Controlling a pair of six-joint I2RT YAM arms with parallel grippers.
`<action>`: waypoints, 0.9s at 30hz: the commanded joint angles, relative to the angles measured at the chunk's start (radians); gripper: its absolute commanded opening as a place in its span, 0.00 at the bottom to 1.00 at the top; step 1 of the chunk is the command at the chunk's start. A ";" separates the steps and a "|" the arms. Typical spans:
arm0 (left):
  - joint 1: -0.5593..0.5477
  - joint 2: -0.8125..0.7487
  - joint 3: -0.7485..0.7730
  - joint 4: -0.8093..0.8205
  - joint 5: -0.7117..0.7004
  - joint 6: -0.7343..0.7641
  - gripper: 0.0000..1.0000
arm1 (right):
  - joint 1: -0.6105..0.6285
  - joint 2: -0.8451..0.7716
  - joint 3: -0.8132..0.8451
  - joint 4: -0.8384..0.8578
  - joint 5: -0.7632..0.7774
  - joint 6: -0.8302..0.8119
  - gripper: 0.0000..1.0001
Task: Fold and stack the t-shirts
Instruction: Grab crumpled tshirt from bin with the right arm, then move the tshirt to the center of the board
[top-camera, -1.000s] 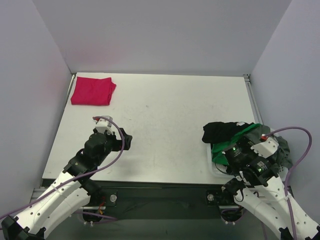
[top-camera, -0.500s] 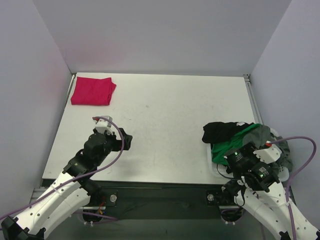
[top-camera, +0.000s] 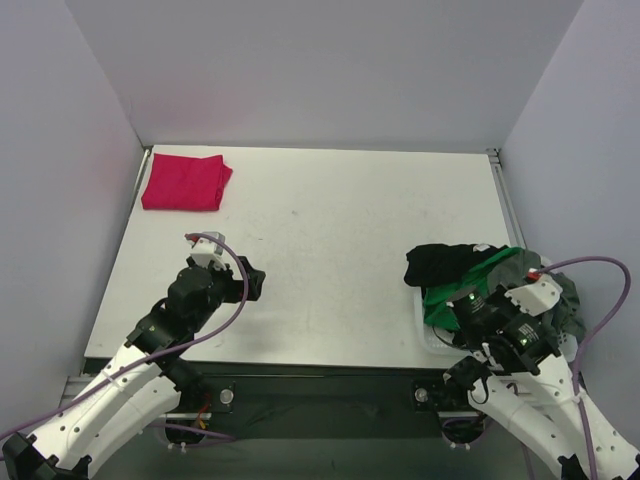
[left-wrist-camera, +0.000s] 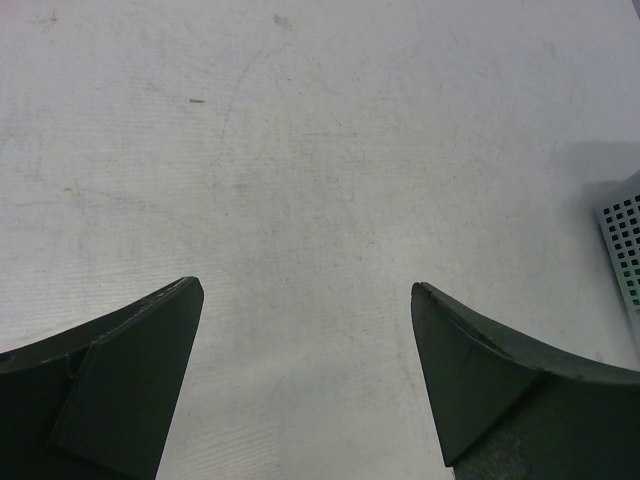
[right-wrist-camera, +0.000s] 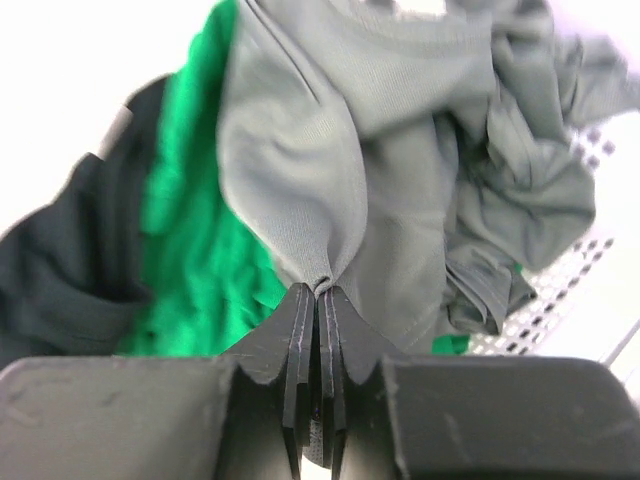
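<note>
A dark grey-green t-shirt (right-wrist-camera: 400, 150) lies crumpled on top of a heap, and my right gripper (right-wrist-camera: 317, 290) is shut on a pinched fold of it. Under it in the heap are a bright green t-shirt (right-wrist-camera: 190, 230) and a black t-shirt (right-wrist-camera: 60, 270). From above, the heap sits at the table's right front: grey-green (top-camera: 522, 268), green (top-camera: 438, 300), black (top-camera: 445, 262), with the right gripper (top-camera: 490, 298) over it. A magenta-red t-shirt (top-camera: 185, 182) lies folded at the far left corner. My left gripper (left-wrist-camera: 306, 288) hangs open over bare table (top-camera: 255, 283), holding nothing.
The heap rests in a white perforated basket (right-wrist-camera: 590, 260) at the table's right front; its corner (left-wrist-camera: 625, 240) shows in the left wrist view. White walls close the table (top-camera: 330, 220) on three sides.
The right gripper's jaws have shut on the grey-green shirt's fold, and that wrist dipped and came back up slightly. The left arm has not moved.
</note>
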 joint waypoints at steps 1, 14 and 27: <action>-0.004 -0.007 0.005 0.042 0.008 -0.001 0.97 | -0.001 0.033 0.134 0.004 0.111 -0.069 0.00; -0.006 -0.022 0.008 0.036 0.003 -0.001 0.97 | 0.005 0.168 0.620 0.451 -0.132 -0.710 0.00; -0.010 -0.025 0.005 0.033 -0.001 -0.007 0.97 | 0.282 0.636 1.068 0.646 -0.574 -1.037 0.00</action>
